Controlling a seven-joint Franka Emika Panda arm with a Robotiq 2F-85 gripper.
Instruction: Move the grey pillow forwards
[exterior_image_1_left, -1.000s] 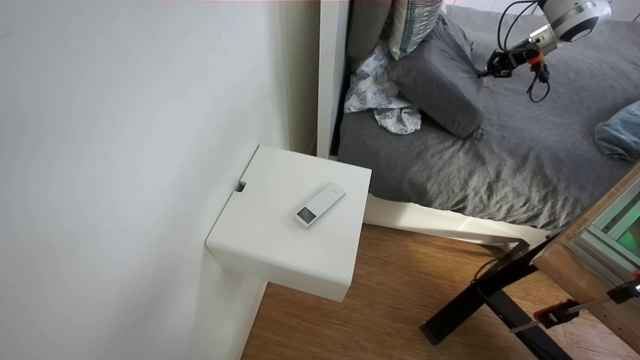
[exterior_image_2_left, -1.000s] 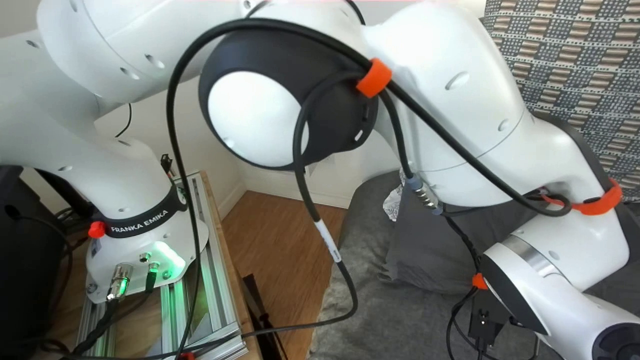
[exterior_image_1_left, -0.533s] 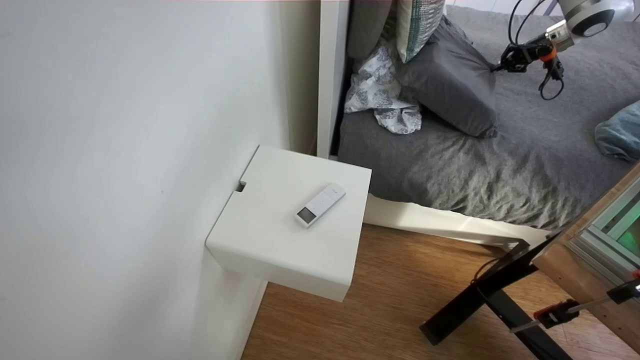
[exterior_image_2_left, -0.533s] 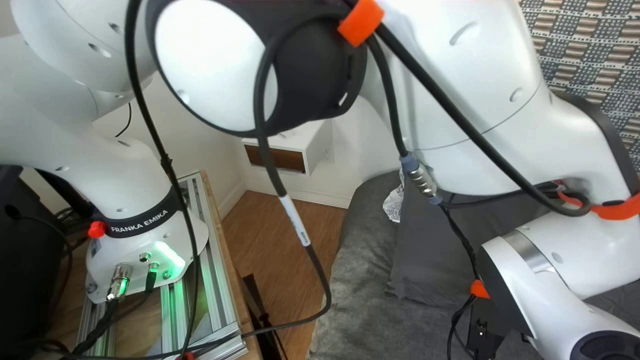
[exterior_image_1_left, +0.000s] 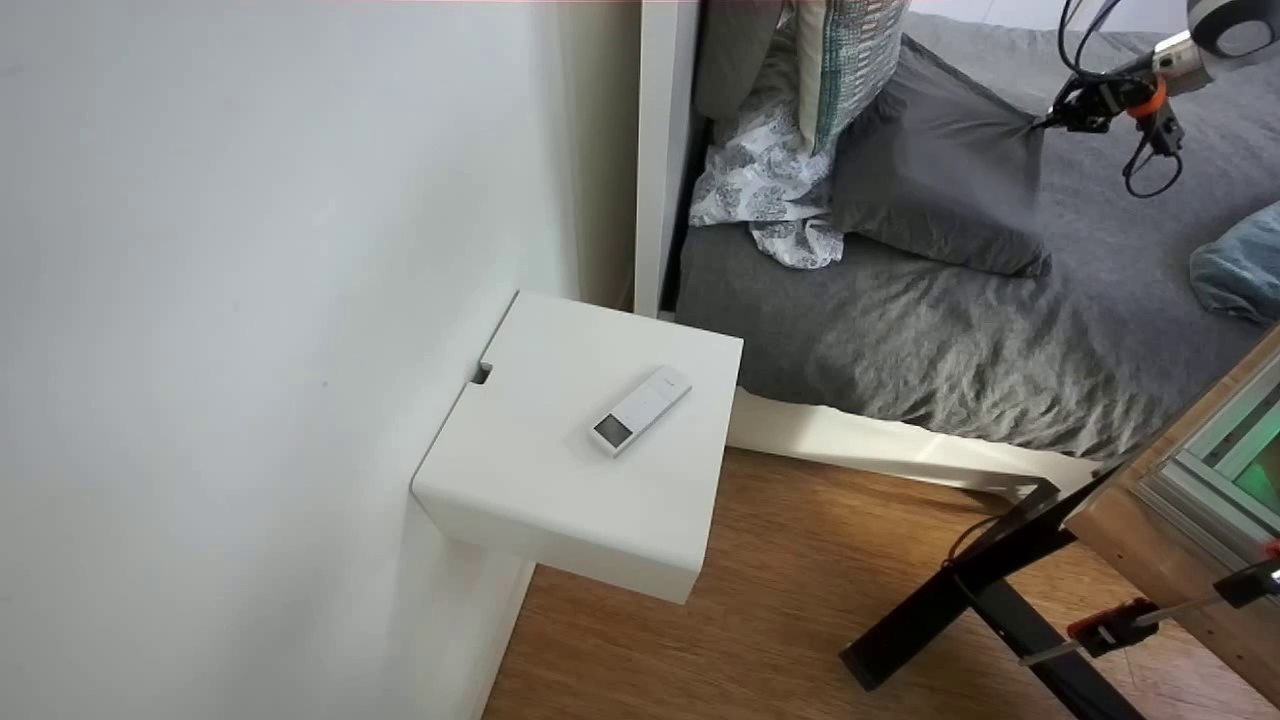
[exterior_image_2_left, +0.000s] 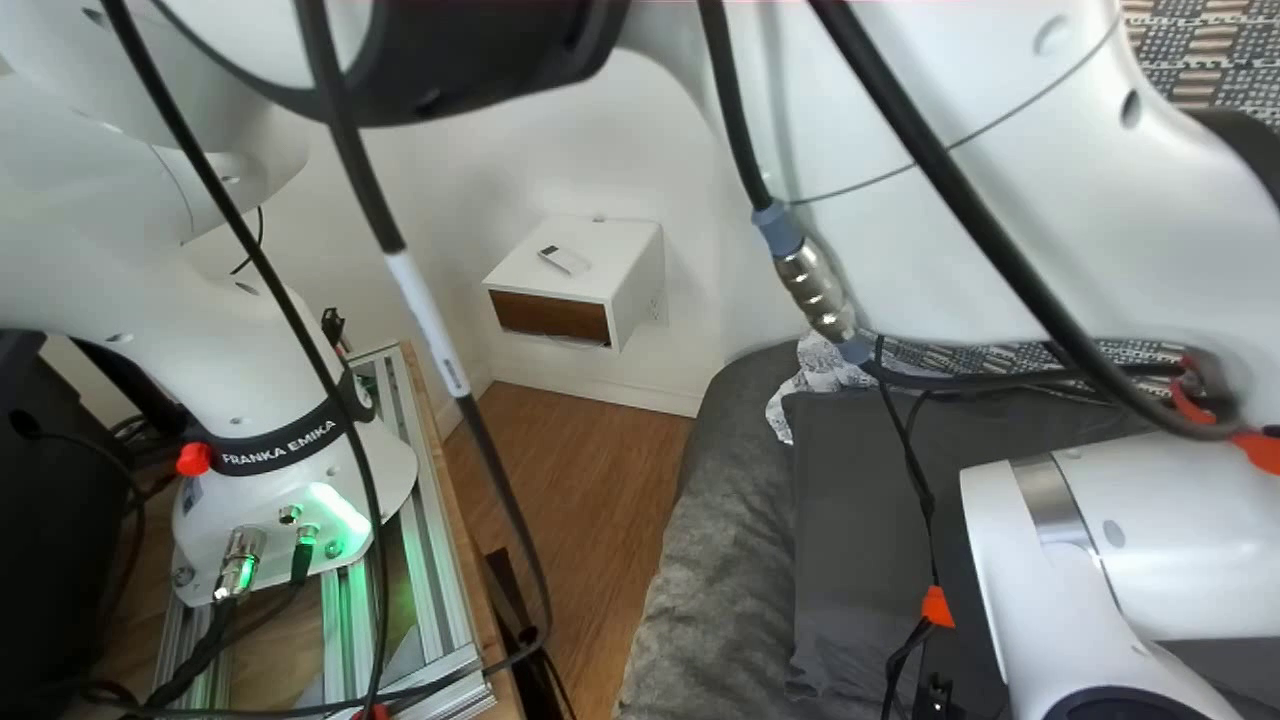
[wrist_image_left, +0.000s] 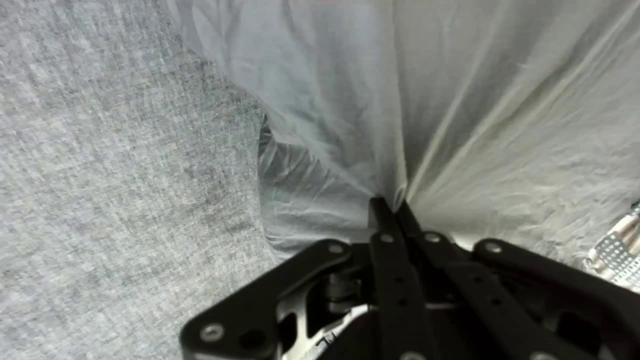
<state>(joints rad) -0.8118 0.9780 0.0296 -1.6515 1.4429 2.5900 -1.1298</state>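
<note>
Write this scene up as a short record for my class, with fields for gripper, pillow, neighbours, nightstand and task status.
Gripper: shut on a pinched fold of the pillow
Pillow: grey, on the bed, creases fanning out from the grip
Neighbours: patterned cushion and white-grey cloth on the side away from the gripper, contact unclear; blue cloth apart from it on the bed
Nightstand: white, against the wall, remote on top
Task status: pillow gripped, not yet released; whether it is far enough forward, cannot tell
</note>
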